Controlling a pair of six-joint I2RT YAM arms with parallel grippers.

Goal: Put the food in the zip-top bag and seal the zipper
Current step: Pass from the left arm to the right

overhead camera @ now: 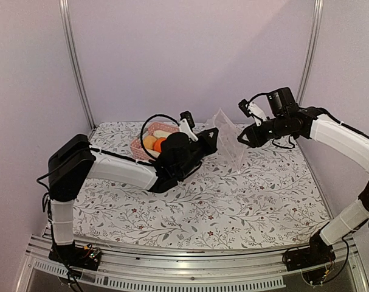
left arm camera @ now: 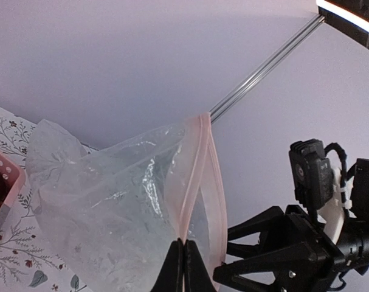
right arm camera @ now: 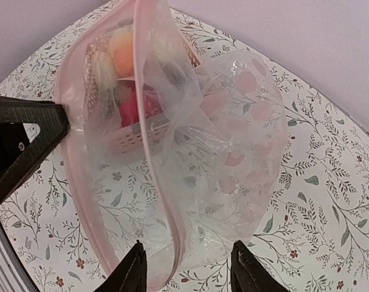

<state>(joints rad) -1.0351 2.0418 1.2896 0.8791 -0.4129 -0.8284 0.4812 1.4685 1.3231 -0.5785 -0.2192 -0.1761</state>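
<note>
At floral-print table [overhead camera: 233, 207] far side: left gripper [left arm camera: 184, 249] pinches rim of clear crinkly plastic zip-top bag [left arm camera: 111, 201]; right gripper [right arm camera: 189, 264], jaws apart astride it, may clamp both lips.

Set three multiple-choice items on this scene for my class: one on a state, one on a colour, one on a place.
1. The left end effector is:
A) wide open
B) shut on the zip-top bag's rim
C) holding a spoon

2. The zipper is:
A) pale pink
B) blue
C) green

3. The food lies:
A) inside the zip-top bag
B) on a white plate
C) in the pink basket

Answers:
1 B: its fingers are pinched together on the bag's edge.
2 A: the strip along the mouth shows pink.
3 C: the pieces sit in the basket behind the left arm, and the bag looks empty.
</note>
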